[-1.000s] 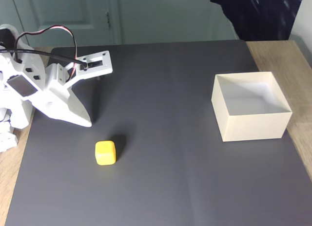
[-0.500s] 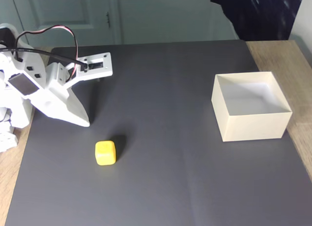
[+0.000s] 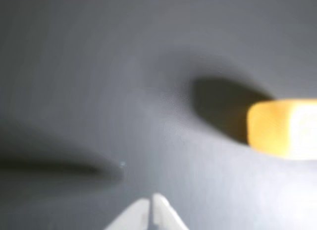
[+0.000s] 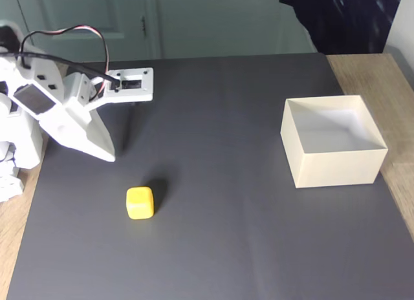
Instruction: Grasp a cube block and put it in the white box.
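your gripper (image 3: 151, 202) has lifted slightly in the fixed view over the last second, jaws together and empty, so the reach has only begun. the yellow cube block (image 4: 140, 203) sits on the dark mat (image 4: 220, 235), just below it. farther right, the white box (image 4: 333, 163) stands empty.

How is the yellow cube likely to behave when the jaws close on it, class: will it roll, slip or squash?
The cube block rests on a flat face on the dark mat, so it probably won't roll. Its rounded edges and matte look suggest decent grip on the flat sides, though corners may slip. It seems small and likely light.
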Available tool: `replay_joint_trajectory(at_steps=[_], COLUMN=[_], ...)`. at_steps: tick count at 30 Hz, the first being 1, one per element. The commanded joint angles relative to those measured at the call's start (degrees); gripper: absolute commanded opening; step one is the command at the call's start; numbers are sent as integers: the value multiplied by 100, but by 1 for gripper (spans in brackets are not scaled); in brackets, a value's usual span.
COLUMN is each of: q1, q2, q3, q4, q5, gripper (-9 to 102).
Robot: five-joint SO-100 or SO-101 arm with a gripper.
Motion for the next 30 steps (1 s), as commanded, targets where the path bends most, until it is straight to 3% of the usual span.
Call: replay_joint_trajectory(at_steps=[1, 7, 19, 30], q1=[114, 738, 1934, 2848], q2=[-949, -2637, -4184, -4676], q3=[-993, -2373, -3823, -3814], q4=[-79, -105, -527, -949], q5=[272, 1081, 1564, 1802], gripper=[0, 0, 0, 0])
